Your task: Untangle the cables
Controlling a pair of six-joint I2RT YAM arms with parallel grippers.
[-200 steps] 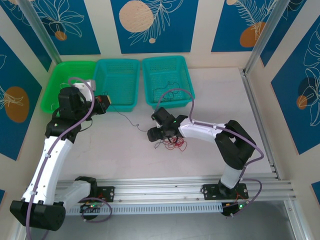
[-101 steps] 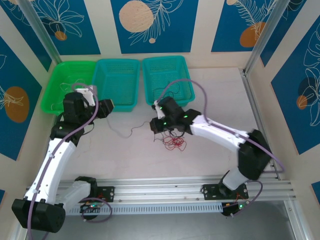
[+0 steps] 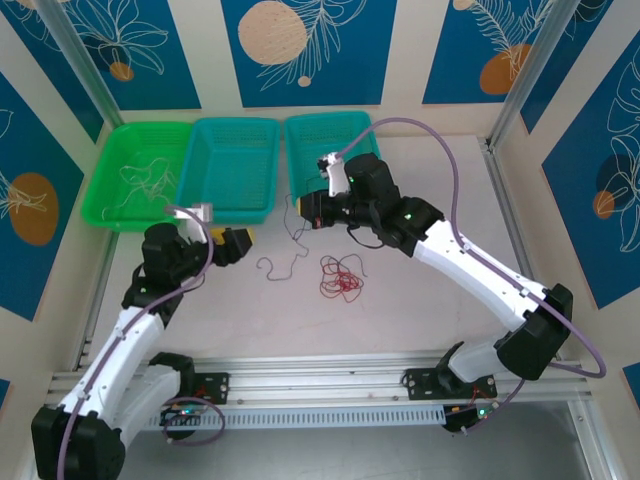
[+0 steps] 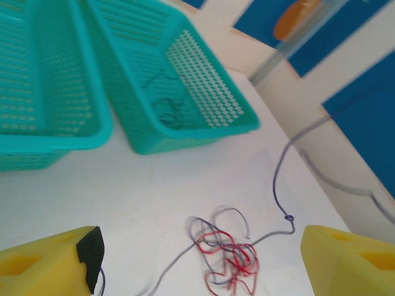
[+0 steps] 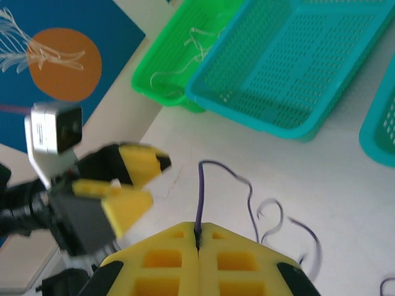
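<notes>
My right gripper (image 3: 310, 208) is shut on a thin black wire (image 3: 283, 272) and holds it above the table, in front of the right teal basket (image 3: 345, 135). In the right wrist view the black wire (image 5: 200, 191) rises out of the shut yellow fingers (image 5: 166, 259) and loops over the white table. A red wire tangle (image 3: 341, 278) lies on the table; in the left wrist view the red tangle (image 4: 231, 259) still has dark strands through it. My left gripper (image 3: 232, 243) is open and well above the table, left of the wires, holding nothing. Whitish wires (image 3: 148, 178) lie in the green basket (image 3: 112, 150).
A middle teal basket (image 3: 235, 150) stands between the green and right teal baskets along the back wall. Dark wires (image 4: 165, 108) lie inside the right teal basket (image 4: 203, 86). A metal rail (image 3: 330, 375) runs along the near edge, and a frame post (image 3: 520, 70) rises at the right.
My right gripper rose and swung back toward the right teal basket, drawing the black wire up off the red tangle. My left gripper pulled back from the baskets toward the near side.
</notes>
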